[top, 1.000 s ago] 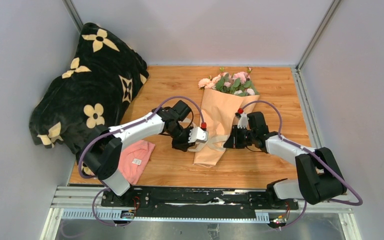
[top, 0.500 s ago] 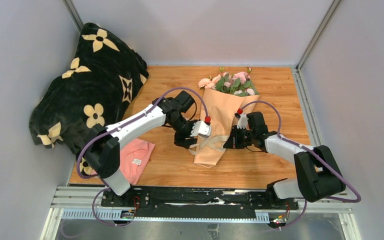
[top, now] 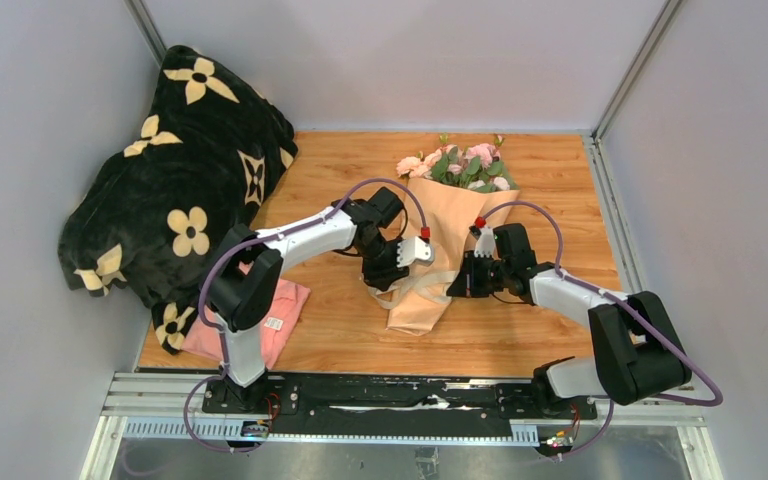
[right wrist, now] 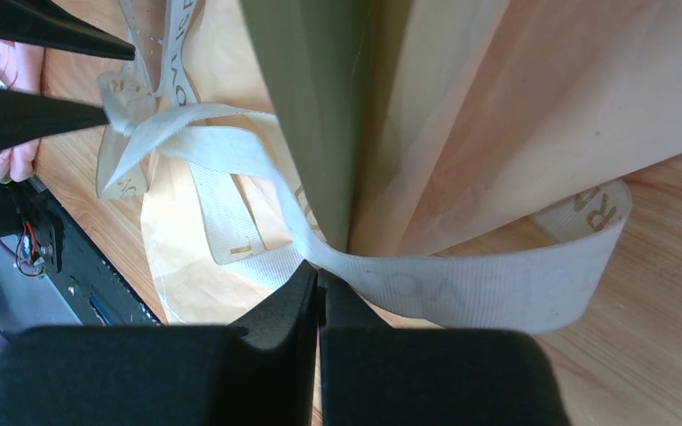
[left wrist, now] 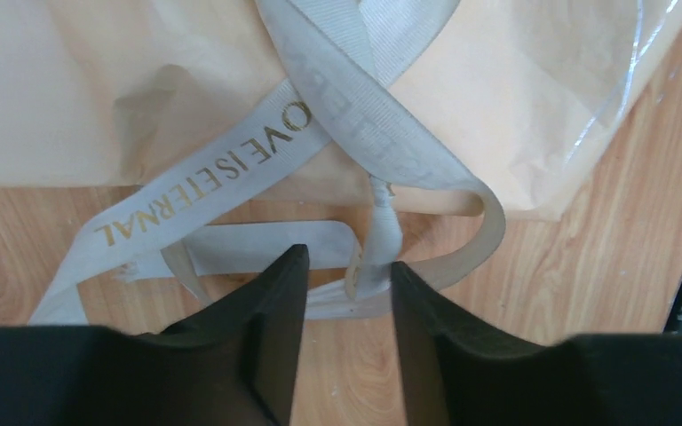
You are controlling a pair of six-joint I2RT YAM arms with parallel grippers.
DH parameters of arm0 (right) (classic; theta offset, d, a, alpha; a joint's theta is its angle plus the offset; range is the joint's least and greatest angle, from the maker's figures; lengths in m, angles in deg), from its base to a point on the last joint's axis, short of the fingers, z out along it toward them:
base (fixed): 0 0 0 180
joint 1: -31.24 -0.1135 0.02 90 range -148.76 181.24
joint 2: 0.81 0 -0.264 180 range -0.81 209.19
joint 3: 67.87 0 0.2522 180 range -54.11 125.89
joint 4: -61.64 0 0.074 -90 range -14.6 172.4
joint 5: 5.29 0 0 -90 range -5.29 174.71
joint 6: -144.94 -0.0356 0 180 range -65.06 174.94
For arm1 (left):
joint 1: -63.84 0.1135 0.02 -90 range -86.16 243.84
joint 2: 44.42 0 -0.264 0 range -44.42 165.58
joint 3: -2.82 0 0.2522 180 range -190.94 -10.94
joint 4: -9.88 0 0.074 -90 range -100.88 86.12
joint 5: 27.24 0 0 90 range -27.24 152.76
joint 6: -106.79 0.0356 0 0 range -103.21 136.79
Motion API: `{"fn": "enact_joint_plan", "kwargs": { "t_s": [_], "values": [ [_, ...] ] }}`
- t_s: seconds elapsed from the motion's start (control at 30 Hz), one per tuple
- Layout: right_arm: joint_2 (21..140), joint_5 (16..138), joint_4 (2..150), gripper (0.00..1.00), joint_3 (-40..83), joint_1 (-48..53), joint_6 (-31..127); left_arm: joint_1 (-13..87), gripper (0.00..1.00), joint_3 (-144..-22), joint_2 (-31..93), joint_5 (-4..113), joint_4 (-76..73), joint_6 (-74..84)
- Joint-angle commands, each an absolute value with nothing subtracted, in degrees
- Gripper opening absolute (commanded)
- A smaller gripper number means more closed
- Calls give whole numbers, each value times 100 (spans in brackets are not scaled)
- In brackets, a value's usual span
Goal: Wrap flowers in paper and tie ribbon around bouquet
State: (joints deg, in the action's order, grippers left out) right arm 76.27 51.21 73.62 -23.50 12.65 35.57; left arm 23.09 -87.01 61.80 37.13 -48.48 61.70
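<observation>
Two jaws: mine, both at the ribbon; knot looks unfinished.
Left jaws: parted around a loose strand left of the bouquet's stem end, to pinch it.
Right jaws: clamped on ribbon at bouquet's right edge, which hangs slack.
Bouquet: flat on tabletop.

Top view: fixed, high behind the arm bases, angled down and forward, far enough to take in the whole bench.

Left wrist view: close, looking past its own pincer down onto the ribbon.

Right wrist view: closer, low, looking past its pincer.

Shared by all three: the ribbon crossing the bouquet at its narrow end.
</observation>
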Motion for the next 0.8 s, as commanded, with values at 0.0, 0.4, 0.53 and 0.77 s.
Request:
{"fn": "enact_joint_plan", "kwargs": {
  "t_s": [0.0, 0.4, 0.53, 0.77],
  "values": [
    [7525, 5041, 7515, 0, -2213, 1356, 3698, 2249, 38, -8630, 6326, 3836, -4558, 5948],
    [7419, 5107, 8470, 0, -2001, 1489, 3868, 2744, 0, -9148, 5748, 4858, -3598, 4806],
    [7436, 5096, 8678, 0, -2017, 1578, 3886, 2949, 0, -9388, 5755, 5122, -3491, 4738],
    [7519, 5059, 8976, 0, -2049, 1643, 3886, 3091, 0, -9712, 6029, 6390, -2963, 4836]
  ]
}}
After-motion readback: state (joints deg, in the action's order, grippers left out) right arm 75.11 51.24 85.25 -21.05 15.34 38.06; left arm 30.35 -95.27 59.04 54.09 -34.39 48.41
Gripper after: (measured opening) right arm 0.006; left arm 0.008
